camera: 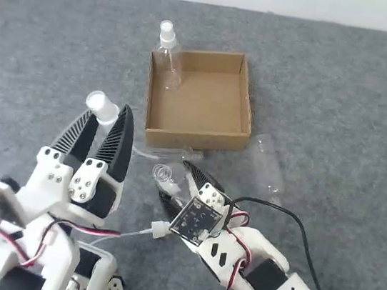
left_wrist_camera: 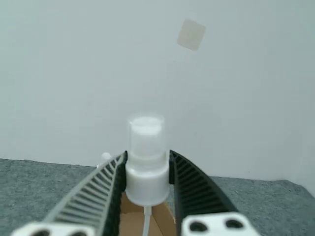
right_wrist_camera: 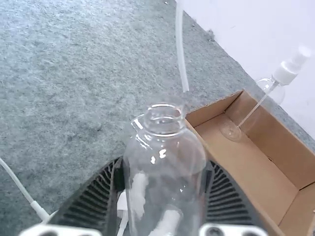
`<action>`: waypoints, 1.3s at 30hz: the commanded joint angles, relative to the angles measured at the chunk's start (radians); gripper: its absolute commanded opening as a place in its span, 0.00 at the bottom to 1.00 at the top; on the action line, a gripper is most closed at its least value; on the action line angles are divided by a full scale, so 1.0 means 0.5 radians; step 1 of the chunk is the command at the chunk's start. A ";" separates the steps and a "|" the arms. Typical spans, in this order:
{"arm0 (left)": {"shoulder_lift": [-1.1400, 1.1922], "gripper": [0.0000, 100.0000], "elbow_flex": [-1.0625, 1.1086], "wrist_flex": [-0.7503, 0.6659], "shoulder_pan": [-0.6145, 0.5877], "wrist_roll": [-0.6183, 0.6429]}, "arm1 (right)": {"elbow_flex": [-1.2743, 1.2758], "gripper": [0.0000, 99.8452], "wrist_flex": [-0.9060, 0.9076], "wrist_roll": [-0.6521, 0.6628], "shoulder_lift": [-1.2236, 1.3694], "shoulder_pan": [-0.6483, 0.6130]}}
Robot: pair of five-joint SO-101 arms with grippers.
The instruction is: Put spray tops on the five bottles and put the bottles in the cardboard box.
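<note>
My left gripper (camera: 108,113) is shut on a white spray top (camera: 102,105), held up in the air left of the cardboard box (camera: 246,102). In the left wrist view the spray top (left_wrist_camera: 146,164) stands upright between the fingers (left_wrist_camera: 194,189), its thin tube (left_wrist_camera: 146,221) hanging down. My right gripper (camera: 174,180) is shut on a clear open bottle (camera: 166,175) in front of the box. In the right wrist view the tube (right_wrist_camera: 180,49) ends above and a little to the right of the mouth of the bottle (right_wrist_camera: 165,167). One capped bottle (camera: 169,53) stands in the box's far left corner.
Another clear bottle (camera: 269,163) without a top lies on the grey carpet to the right of the box. A white cable (camera: 130,233) runs between the two arms near the front. The capped bottle (right_wrist_camera: 278,81) and the box (right_wrist_camera: 268,142) lie beyond the held bottle.
</note>
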 commanded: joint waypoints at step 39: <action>-0.003 0.01 -0.044 0.046 0.190 -0.150 | 0.018 0.10 -0.195 0.025 -0.048 0.069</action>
